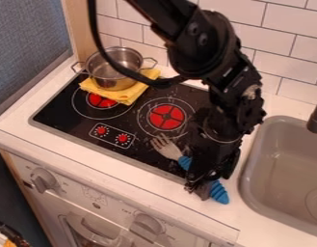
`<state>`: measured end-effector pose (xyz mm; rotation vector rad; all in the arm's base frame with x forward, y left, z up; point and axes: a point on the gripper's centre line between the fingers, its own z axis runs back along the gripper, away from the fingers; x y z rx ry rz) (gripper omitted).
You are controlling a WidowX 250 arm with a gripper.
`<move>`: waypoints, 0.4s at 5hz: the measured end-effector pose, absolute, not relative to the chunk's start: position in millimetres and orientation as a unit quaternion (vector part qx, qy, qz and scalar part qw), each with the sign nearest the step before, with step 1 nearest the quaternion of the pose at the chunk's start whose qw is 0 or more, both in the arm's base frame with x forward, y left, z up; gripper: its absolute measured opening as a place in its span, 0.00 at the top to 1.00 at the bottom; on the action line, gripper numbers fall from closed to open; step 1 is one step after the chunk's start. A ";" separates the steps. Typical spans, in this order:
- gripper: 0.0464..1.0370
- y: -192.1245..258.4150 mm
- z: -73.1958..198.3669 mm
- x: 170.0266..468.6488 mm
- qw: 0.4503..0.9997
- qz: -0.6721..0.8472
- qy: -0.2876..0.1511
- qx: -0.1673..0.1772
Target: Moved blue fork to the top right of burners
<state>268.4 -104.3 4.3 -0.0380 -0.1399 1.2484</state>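
Blue-handled fork (185, 162): tines at 6 o'clock of the right burner (167, 117), handle towards 5. Gripper (201, 186) at the handle; open, but hold cannot be told. Best practice: secure the handle, lift clear, lower gently towards 1 o'clock.

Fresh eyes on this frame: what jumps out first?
The black robot arm, coming in from the top edge, with its gripper down at the blue handle of a fork by the right end of the near edge of the cooktop. Next, the bright red centre of the burner just beyond the fork's tines. Then the metal pot on a yellow cloth at the cooktop's far left.
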 end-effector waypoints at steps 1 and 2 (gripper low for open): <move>0.59 -103.8 4.1 270.8 0.811 0.581 -0.071 -0.015; 0.60 -103.9 4.2 271.0 0.810 0.581 -0.071 -0.016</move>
